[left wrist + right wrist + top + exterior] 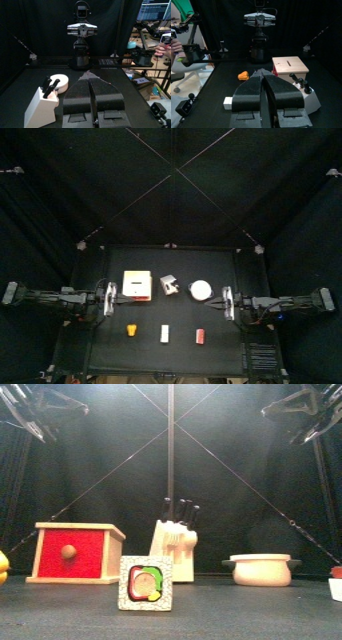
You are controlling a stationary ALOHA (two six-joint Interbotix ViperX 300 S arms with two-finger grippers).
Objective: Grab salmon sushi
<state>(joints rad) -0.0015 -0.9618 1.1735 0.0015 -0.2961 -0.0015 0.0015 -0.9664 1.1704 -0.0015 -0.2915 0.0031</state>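
Left claw (92,82) pressed together, right claw (264,80) likewise, both moving at the desk's (118,354) sides; salmon sushi (201,336) waits at the front edge, right of the white piece (164,333) and orange piece (132,330); risk: little of grabbing the wrong one, as those pieces look different and sit well apart.

Salmon sushi (201,336) before white dish (201,289).

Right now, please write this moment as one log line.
left pincer shut, moving | right pincer shut, moving | salmon sushi untouched, lying free
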